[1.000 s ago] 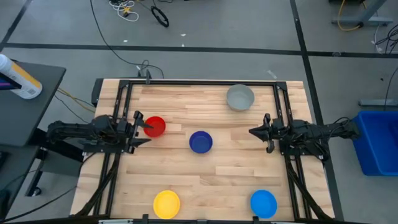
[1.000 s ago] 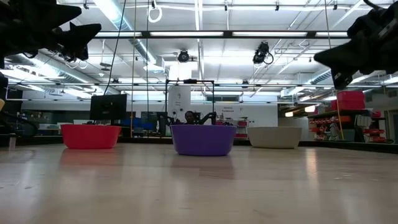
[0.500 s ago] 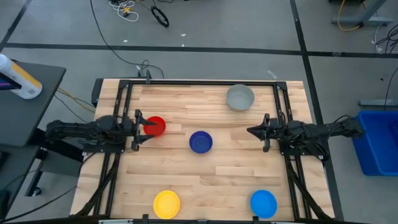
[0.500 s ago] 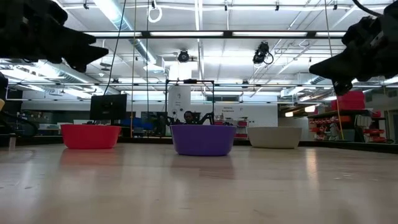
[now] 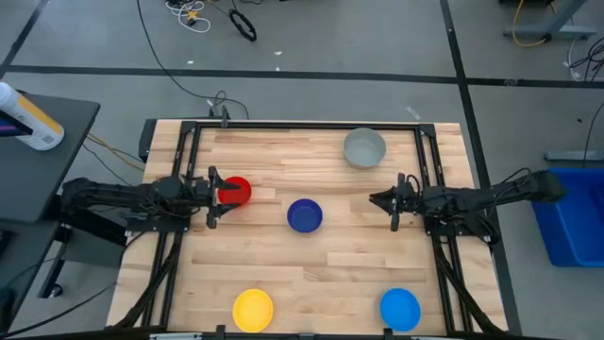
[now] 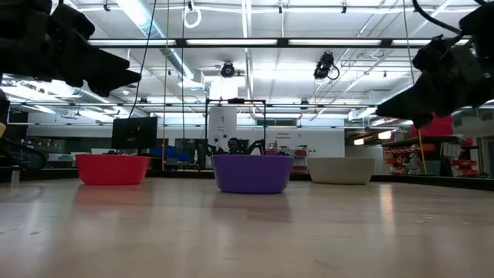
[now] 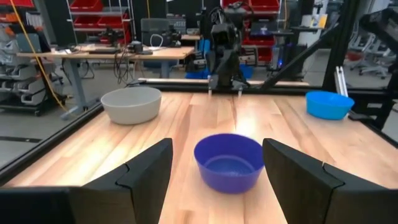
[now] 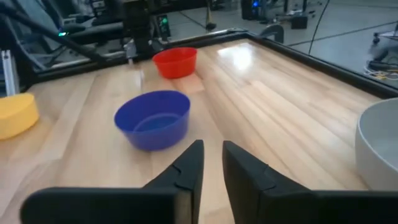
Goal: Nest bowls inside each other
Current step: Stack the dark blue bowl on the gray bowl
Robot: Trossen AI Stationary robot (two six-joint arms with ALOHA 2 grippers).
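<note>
From straight above: wooden desk (image 5: pixel 311 274) with five bowls spread apart, none nested yet. Grey bowl (image 5: pixel 364 148) near the far edge, red bowl (image 5: pixel 235 192) on the left, dark blue bowl (image 5: pixel 304 215) about dead centre, yellow bowl (image 5: pixel 253 309) and lighter blue bowl (image 5: pixel 400 308) down by the near edge. Left pincer (image 5: pixel 213 185) just beside the red one, fingers spread wide, nothing held. Right pincer (image 5: pixel 394 201) off to the right of the dark blue one, well apart from it. Down at desk level: red, dark blue (looks purple here) and grey lined up in a row, both arms as dark shapes hanging above, clear of the desk. Off the left wrist: dark blue bowl framed right between two wide-open fingers (image 7: pixel 146 174). Off the right wrist: fingers (image 8: pixel 189 165) parted by a narrow gap, gripping nothing, dark blue bowl ahead, red further back.
</note>
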